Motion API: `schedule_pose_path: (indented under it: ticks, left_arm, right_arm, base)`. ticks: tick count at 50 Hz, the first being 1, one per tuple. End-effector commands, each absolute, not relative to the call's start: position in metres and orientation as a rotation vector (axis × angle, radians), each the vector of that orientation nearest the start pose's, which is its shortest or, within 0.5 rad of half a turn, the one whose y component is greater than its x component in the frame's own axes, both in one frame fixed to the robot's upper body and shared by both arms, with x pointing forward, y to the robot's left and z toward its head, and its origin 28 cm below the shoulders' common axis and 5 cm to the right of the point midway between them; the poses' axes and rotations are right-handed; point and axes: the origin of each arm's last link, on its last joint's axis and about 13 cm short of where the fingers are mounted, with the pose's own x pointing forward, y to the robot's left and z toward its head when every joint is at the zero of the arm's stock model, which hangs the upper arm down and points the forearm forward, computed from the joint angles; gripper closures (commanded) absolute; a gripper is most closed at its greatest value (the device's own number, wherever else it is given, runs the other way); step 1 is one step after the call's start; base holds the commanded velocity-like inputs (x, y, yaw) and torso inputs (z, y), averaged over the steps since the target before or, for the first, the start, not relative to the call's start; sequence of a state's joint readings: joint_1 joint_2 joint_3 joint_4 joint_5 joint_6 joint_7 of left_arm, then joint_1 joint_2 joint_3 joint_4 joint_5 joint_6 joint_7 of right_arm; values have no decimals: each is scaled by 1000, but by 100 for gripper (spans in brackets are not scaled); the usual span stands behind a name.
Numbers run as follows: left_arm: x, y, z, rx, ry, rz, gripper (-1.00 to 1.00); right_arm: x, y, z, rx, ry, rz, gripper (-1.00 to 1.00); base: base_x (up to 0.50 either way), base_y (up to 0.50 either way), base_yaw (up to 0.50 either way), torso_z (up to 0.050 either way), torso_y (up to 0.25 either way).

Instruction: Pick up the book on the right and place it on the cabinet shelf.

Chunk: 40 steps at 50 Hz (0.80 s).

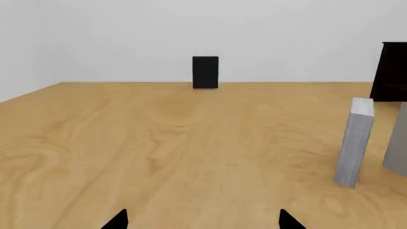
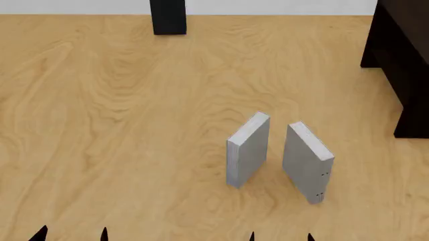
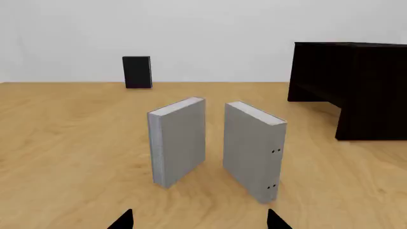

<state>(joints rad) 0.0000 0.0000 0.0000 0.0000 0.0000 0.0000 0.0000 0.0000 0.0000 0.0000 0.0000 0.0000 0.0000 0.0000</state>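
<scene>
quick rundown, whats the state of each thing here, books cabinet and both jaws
book with dots: upright on the table, untouched
plain grey book: upright beside it, apart, not touching
black book: upright at the far edge of the table
cabinet: no book seen on it
left gripper: jaws open, empty
right gripper: jaws open, empty, short of the books

Only 2 dark fingertips of each gripper are showing, the right gripper (image 3: 199, 220) and left gripper (image 1: 203, 220) alike. On the right, the cabinet shelf (image 3: 356, 86) is running off frame.
</scene>
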Motion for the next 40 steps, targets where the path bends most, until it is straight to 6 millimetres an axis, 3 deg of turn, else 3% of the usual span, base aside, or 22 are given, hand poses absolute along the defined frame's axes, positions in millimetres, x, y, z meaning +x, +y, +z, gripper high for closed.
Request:
schedule_pose_path:
  ticks: [1,2,4,13,20,24,31,40]
  left_arm:
    - [211,205,13,0,0,0,-100]
    - [208,204,13,53,-31,-10,-100]
    - [204,205,14,-15,-33,-52,-100]
    - [208,206,17,-34,-41,-48,-100]
    - [223,202,66,-45,-129,-75,-100]
    - [233,200,90,-51,-179,-77,-100]
    - [248,200,113,-53,-224,-70,-100]
    - [245,200,110,33,-271,-88,-100]
  right_arm:
    - [211,-99,13,0,0,0,-100]
    - [211,-96,13,5,-5,7,-100]
    - [211,-96,13,10,-9,9,-100]
    - [212,-97,22,-35,-52,-12,-100]
    - [224,-105,84,-122,-146,-36,-100]
    - [227,-109,108,-126,-198,-41,-100]
    - [232,-112,129,-144,-223,-30,-100]
    - [226,-115,137,-170,-216,-23,-100]
  base:
    - [0,0,-3,0,0]
    - [0,0,0,0,0]
    - [0,0,0,22,0]
    - [0,0,0,50,0]
    - [0,0,0,50,0]
    - [0,0,0,50,0]
    - [0,0,0,50,0]
    - [224,-235,0,50,0]
